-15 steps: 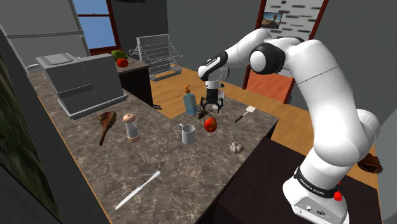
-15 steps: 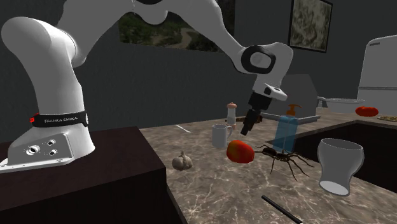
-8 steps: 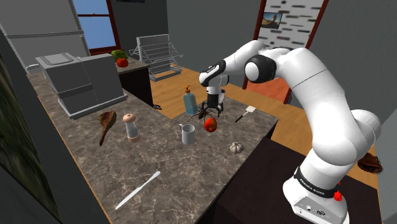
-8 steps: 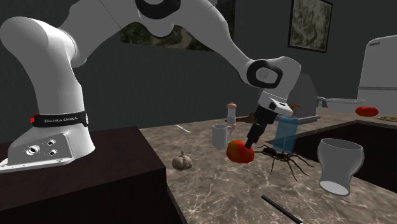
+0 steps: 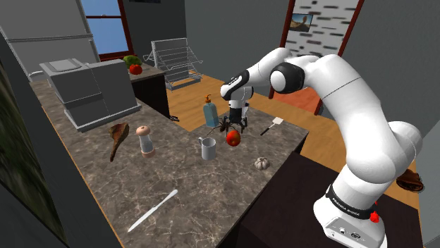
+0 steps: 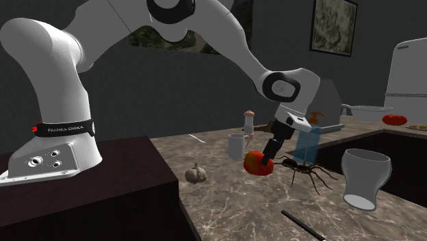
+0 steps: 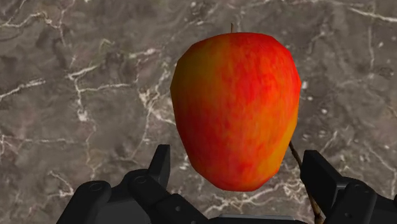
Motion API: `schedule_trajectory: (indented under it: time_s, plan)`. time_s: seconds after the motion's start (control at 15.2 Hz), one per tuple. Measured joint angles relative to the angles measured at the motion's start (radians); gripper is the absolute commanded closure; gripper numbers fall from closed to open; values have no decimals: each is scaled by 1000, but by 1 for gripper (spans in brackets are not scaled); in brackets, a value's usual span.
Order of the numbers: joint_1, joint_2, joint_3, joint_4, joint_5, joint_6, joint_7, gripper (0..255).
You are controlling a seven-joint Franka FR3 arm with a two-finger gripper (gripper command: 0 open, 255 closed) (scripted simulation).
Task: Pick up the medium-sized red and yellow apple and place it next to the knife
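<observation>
Between the fingers: red and yellow apple, lying on the marble countertop.
Claw: wide, one finger on each side of the apple, a gap showing at both.
Just beyond the claw, away from the stand: black spider, then blue soap bottle.
Near the claw: white mug.
Knife: well apart from the claw, white mug between them.
Countertop edge: near the claw on the stand's side, garlic by it.

Spider, mug, garlic on marble counter
</observation>
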Motion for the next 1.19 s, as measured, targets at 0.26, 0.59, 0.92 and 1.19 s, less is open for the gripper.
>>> schedule_trajectory:
  time_s: [0.26, 0.59, 0.92, 1.19]
  plan:
    - [0, 0, 0, 1, 0, 0, 0, 255]
    - [-1, -2, -1, 0, 0, 2, 0, 255]
    - [0, -8, -1, -3, 0, -1, 0, 255]
    - [3, -43, -5, -20, -5, -22, 3, 255]
